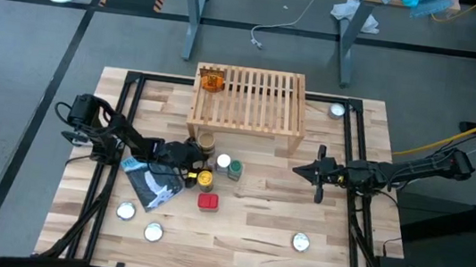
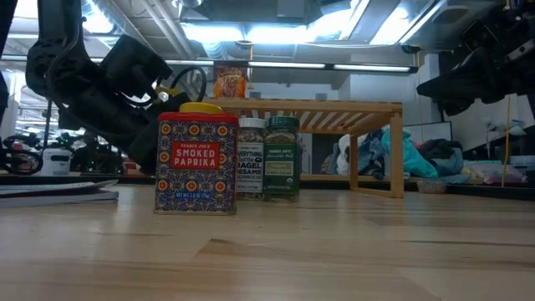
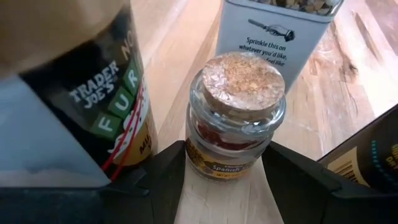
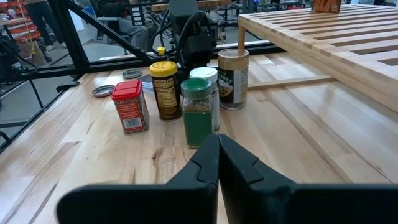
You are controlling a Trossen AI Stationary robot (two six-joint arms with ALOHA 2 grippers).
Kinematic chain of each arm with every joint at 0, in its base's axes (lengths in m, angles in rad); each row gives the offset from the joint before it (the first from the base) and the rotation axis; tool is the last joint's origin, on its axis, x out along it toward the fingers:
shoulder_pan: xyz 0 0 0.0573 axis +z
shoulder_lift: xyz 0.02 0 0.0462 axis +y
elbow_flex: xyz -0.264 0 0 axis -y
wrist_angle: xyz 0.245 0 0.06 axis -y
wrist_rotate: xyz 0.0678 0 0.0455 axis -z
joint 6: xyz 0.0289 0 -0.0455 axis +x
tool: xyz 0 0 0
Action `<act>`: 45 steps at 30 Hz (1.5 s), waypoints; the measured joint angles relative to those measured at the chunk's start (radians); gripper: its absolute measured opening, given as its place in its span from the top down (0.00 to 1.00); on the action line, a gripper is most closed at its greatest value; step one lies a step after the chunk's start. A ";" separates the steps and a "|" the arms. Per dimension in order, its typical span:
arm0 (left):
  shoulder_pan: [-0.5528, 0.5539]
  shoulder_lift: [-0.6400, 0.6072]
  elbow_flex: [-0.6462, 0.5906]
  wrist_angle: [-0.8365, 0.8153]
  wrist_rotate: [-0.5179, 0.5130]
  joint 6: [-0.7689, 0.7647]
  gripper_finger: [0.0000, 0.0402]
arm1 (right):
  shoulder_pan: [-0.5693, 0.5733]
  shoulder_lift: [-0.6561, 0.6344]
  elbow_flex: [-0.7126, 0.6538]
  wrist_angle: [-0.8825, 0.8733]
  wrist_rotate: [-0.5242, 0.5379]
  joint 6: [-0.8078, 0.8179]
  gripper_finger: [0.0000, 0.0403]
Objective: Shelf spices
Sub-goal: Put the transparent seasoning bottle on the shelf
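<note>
Small cork-top jar (image 3: pixel 235 115) upright on desk (image 1: pixel 256 208) btwn left claw (image 3: pixel 227 171) fingers, dead ahead; we judge claw half-open, not gripping yet. Right claw (image 1: pixel 321 173) clenched, farther off.

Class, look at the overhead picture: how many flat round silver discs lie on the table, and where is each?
3. Two discs lie near the table's front left; one disc lies front right. None seem hidden.
</note>
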 joint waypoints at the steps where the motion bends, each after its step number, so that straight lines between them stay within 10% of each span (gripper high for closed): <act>1: 0.000 0.000 -0.001 0.009 0.001 0.000 0.49 | 0.000 0.000 0.000 -0.001 0.000 0.000 0.98; 34: -0.010 0.000 0.001 0.071 0.071 0.018 0.49 | 0.000 0.000 0.000 -0.058 -0.008 -0.001 0.98; 45: -0.010 0.000 0.001 0.076 0.072 -0.007 0.63 | 0.000 0.000 0.000 -0.059 -0.008 -0.001 0.98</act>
